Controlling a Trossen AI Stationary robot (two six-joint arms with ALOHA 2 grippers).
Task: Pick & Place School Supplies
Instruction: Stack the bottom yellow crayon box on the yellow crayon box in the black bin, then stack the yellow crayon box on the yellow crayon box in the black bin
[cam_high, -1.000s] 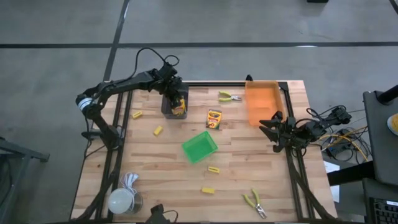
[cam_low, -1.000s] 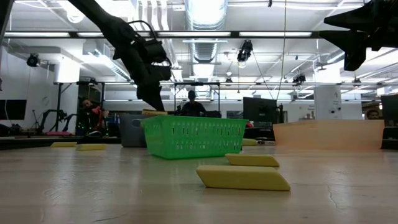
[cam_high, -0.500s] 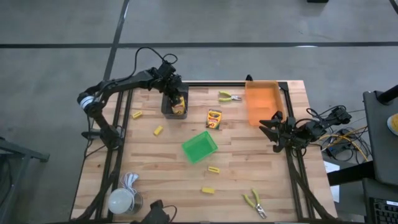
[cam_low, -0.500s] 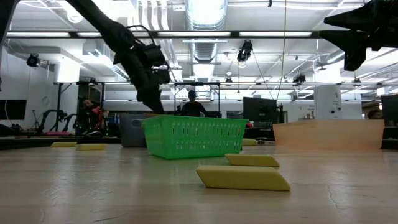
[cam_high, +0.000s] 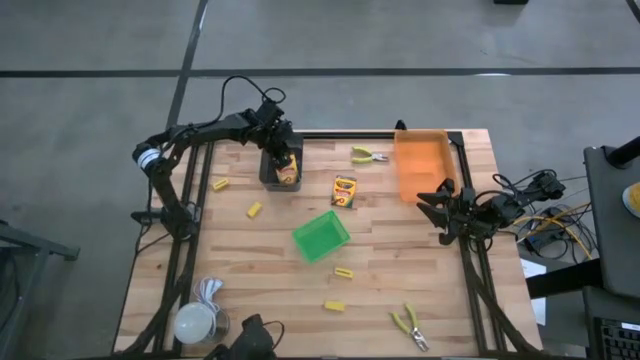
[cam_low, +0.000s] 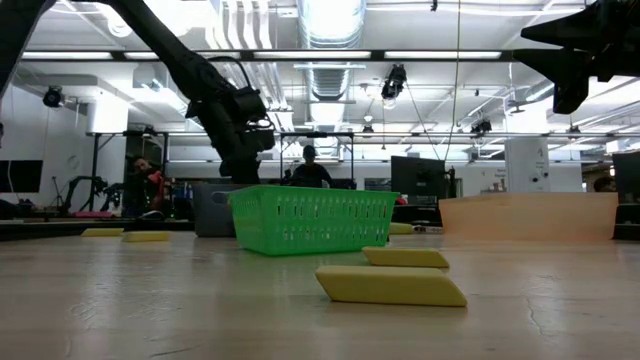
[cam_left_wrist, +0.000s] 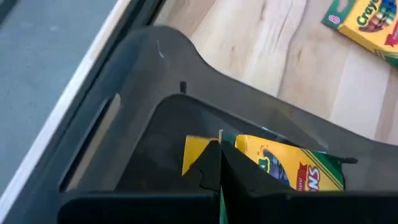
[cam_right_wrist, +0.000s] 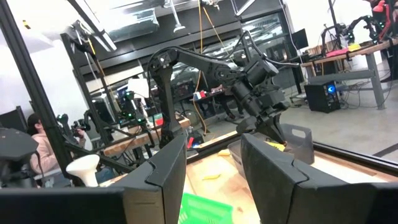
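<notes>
My left gripper (cam_high: 283, 158) reaches down into the grey bin (cam_high: 268, 172) at the table's far left, shut on a yellow-and-green crayon box (cam_high: 289, 174). In the left wrist view the box (cam_left_wrist: 283, 168) sits inside the bin behind the shut fingers. My right gripper (cam_high: 438, 205) waits open at the table's right edge, beside the orange bin (cam_high: 422, 165). A second crayon box (cam_high: 344, 190) lies flat on the table. Two pairs of yellow-handled pliers (cam_high: 369, 155) (cam_high: 409, 324) and several yellow blocks (cam_high: 254, 210) (cam_high: 343, 272) also lie on the table. My left gripper pinches the crayon box between its two fingers (cam_left_wrist: 208, 165) by a thin edge (cam_left_wrist: 221, 134), coming from above and pointing down into the grey bin. The box leans with its broad face up inside the bin; whether its lower end rests on the bin's floor, I cannot tell.
A green basket (cam_high: 321, 236) sits tilted at mid-table and blocks the low view of the grey bin (cam_low: 212, 208). A white round object (cam_high: 195, 322) stands at the near left corner. Yellow blocks and a pair of pliers lie between the basket and the near edge.
My left gripper has gone down into the grey bin with the crayon box, still shut on it. In the low view its fingertips and the yellow box have sunk behind the green basket's rim. The right arm has kept still.
</notes>
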